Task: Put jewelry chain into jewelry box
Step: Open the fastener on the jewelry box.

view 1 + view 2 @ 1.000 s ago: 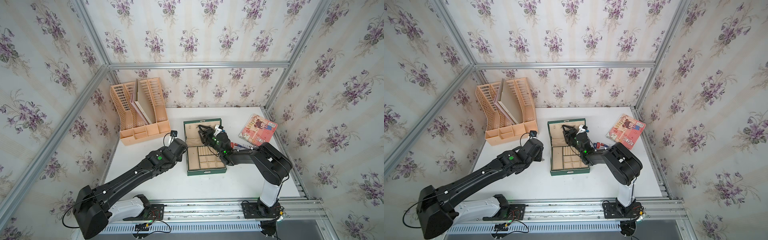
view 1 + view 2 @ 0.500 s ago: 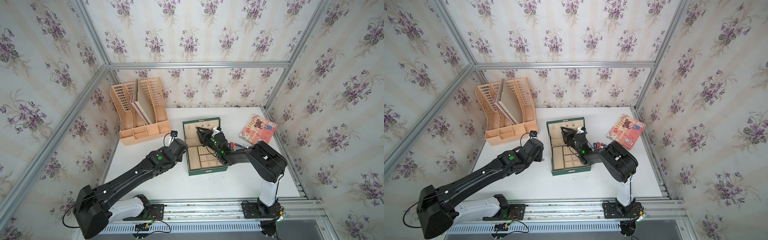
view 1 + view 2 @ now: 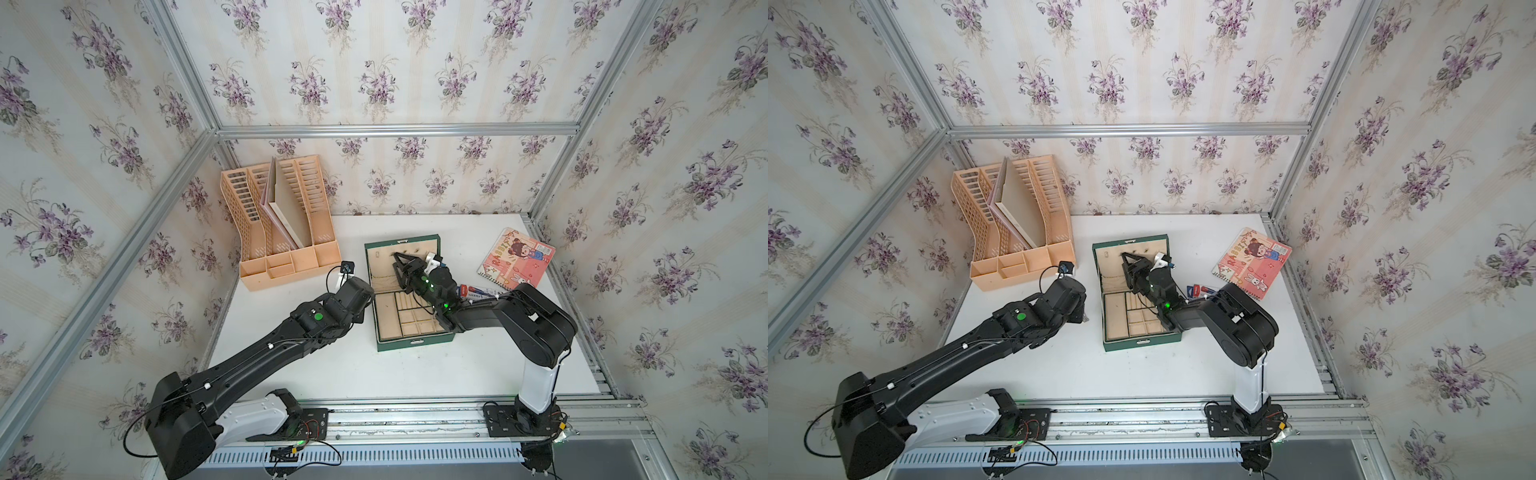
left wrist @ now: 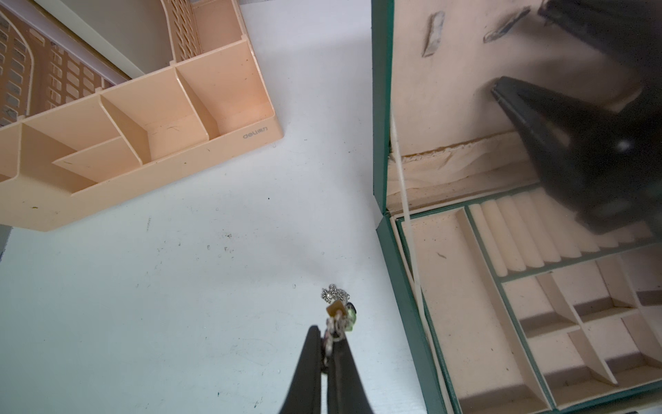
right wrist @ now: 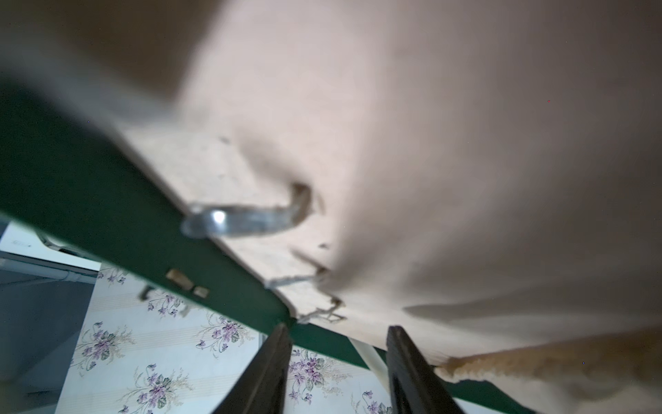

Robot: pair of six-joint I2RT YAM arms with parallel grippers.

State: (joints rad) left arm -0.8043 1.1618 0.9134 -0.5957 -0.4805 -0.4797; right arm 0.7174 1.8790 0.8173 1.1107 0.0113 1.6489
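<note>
Chain [image 4: 336, 304] clump lengthwise off L hand [image 4: 329, 333]

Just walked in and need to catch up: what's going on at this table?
The left gripper is shut on a small chain, holding it over the white table beside the open green jewelry box. The right gripper, jaws apart, is up against the box's raised lid. The chain is not yet in the box.

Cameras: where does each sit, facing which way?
Both top views: overhead from the robot's side, looking down at the table; left arm, right arm, jewelry box show.
Left wrist: on left arm, looking past left gripper, shut on jewelry chain.
Right wrist: on right arm, facing lid lining past open right gripper.
All four show the box.
</note>
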